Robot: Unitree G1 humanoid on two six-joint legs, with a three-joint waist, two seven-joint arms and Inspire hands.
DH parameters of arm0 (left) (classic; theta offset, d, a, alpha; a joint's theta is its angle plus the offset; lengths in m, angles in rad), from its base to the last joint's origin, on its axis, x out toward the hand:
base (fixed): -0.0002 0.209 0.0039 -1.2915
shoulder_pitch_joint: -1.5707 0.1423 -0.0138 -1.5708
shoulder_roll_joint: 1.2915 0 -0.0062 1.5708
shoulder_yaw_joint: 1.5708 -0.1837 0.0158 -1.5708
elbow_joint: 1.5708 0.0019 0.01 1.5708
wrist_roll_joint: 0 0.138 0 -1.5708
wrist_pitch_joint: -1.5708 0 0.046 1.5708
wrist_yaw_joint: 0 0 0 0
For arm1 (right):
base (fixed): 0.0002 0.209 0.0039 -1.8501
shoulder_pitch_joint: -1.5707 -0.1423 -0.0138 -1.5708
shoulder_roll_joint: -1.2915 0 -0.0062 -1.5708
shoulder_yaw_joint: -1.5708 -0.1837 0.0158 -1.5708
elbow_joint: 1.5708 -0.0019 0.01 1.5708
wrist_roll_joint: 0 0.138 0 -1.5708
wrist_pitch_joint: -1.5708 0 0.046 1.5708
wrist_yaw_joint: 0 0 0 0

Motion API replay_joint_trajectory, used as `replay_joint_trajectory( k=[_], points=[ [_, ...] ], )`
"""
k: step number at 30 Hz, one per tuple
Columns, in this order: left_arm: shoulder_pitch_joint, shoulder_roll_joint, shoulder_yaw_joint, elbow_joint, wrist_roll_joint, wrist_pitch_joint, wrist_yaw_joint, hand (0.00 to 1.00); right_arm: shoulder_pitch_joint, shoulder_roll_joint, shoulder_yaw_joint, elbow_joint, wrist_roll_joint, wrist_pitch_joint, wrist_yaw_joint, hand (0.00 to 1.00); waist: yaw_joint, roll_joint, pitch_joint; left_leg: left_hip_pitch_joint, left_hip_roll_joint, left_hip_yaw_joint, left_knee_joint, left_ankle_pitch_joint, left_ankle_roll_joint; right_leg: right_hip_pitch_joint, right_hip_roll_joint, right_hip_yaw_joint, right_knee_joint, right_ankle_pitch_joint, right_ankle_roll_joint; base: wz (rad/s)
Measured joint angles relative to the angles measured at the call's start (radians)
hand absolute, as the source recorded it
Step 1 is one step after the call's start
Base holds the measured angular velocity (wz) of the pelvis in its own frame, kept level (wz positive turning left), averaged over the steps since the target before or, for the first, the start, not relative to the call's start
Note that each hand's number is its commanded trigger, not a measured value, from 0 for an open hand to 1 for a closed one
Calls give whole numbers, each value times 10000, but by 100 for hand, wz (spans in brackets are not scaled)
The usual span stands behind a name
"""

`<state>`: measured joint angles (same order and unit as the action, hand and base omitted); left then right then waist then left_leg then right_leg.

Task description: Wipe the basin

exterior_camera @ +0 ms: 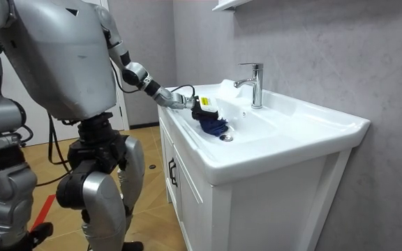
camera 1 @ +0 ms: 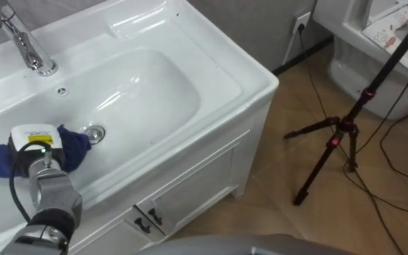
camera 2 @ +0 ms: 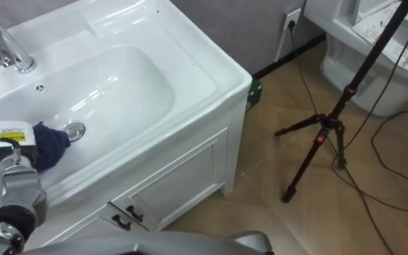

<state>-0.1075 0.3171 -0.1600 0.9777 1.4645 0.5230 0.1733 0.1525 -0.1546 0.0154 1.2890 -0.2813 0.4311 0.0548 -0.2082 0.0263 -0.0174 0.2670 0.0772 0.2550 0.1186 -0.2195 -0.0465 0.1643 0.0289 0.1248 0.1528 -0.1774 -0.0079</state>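
Note:
The white basin [camera 1: 154, 78] is set in a white vanity, with a chrome tap [camera 1: 27, 46] at its back and a drain [camera 1: 95, 133] in the bowl. A dark blue cloth [camera 1: 75, 146] lies bunched in the bowl, right beside the drain. My left hand [camera 1: 40, 152] grips the cloth, reaching in over the front rim. In the room view the left hand [exterior_camera: 202, 106] sits above the cloth [exterior_camera: 213, 127]. My right hand [exterior_camera: 9, 233] hangs at my side at the room view's lower left edge. I stand at the front of the vanity.
A black tripod [camera 1: 335, 138] stands on the wooden floor to my right, with cables trailing around it. A white toilet [camera 1: 381, 42] stands beyond it. The vanity's cabinet doors [camera 1: 190, 191] are closed below the rim. A wall socket [camera 1: 302, 21] is on the grey wall.

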Motion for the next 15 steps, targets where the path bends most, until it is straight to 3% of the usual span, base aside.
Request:
replay_joint_trajectory(
  k=[3, 11, 15],
  points=[
    [63, -23, -19, -12, 187, 11, -129, 100, -24, -29, -98, 10, -52, -156, -39, 0, -2, 104, 2, -10, 11, -114, 2, 0, 0, 5, -13, -211, 9, 0, -1, 5],
    [149, 43, -625, -47, 193, 16, -568, 100, -588, -469, -368, 336, -75, -696, -352, 0, -50, 645, 16, -468, -25, -253, 43, 0, 0, -280, -113, -661, -21, -14, 4, 15],
    [149, 98, -932, -171, 296, 12, -730, 100, -784, -673, -559, 414, -358, -954, -533, 0, -94, 816, 35, -770, -22, -735, 114, 0, 1, -426, -138, -975, -12, -18, -5, 19]
  ],
)
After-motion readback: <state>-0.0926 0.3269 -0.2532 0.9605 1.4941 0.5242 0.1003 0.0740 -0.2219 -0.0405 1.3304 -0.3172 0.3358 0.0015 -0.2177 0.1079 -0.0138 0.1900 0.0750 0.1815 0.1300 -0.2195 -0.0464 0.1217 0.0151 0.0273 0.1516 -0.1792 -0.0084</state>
